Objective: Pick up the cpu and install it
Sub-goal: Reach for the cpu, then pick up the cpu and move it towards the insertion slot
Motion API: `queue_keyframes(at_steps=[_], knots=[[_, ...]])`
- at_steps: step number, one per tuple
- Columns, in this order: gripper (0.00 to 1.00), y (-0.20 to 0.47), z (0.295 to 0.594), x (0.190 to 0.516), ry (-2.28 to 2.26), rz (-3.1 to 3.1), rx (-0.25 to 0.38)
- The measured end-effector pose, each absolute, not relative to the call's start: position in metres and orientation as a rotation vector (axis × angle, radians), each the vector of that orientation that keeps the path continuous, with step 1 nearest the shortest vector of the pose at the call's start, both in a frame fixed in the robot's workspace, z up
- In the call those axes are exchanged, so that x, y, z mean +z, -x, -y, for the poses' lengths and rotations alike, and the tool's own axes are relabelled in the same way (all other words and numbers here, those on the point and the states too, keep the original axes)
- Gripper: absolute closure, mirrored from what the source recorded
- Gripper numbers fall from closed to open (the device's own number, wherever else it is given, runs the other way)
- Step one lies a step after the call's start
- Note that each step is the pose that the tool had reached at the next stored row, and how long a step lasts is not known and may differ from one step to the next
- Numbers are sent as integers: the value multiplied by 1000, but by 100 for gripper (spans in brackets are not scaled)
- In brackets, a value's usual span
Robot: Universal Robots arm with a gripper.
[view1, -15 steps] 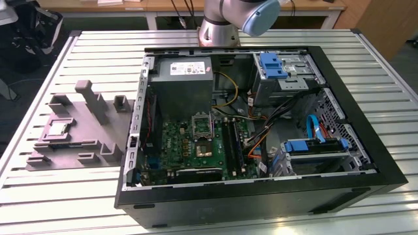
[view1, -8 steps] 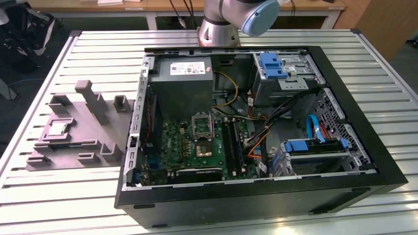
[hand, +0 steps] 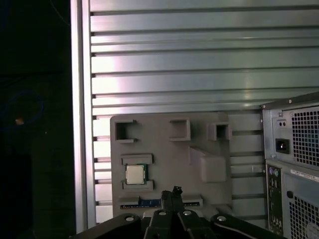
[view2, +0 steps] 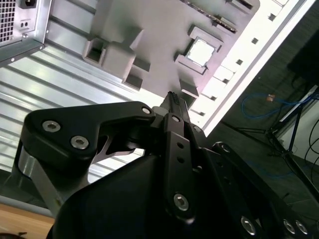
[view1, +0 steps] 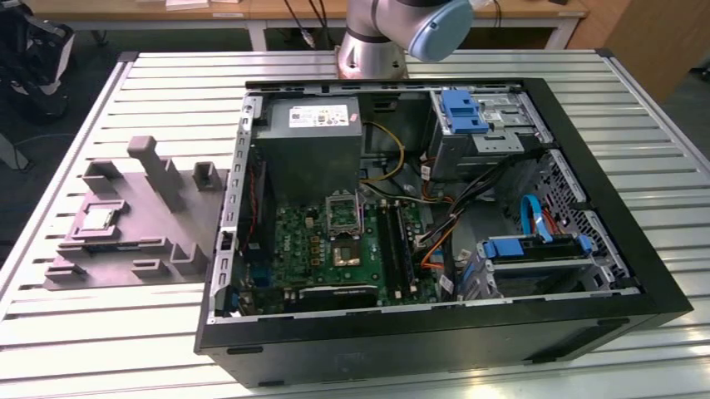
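Observation:
The cpu is a small silver square lying flat in a recess of the grey moulded tray, on the slatted table at the exterior view's left. Both wrist views look down on it from well above: the cpu sits between two low ridges of the tray, and the cpu lies near the tray edge. My gripper hangs high over the tray, its black fingertips together and holding nothing. The metal-framed socket lies on the green board inside the open case.
The open black computer case takes up the middle of the table, with a grey power-supply box, cables and blue drive brackets. Its rear panel stands beside the tray. Upright posts rise from the tray. The table edge drops to dark floor.

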State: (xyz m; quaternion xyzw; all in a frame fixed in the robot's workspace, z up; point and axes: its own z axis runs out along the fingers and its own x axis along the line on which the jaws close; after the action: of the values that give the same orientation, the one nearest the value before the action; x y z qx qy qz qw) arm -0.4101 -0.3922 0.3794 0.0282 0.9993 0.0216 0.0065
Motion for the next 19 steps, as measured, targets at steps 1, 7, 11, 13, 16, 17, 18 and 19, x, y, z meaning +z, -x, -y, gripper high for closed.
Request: queue_keyframes(at_steps=[1,7,11,13,16,17,18,19], knots=[[89,413,392,379,-88,-3127,67],[89,434,391,378,-88,-3128,67],[89,446,390,378,-88,-3128,67],[89,453,389,378,-88,-3128,67],[89,457,389,377,-88,-3128,67],[89,457,389,377,-88,-3128,67],[89,458,389,377,-88,-3128,67],[89,459,389,377,-88,-3128,67]])
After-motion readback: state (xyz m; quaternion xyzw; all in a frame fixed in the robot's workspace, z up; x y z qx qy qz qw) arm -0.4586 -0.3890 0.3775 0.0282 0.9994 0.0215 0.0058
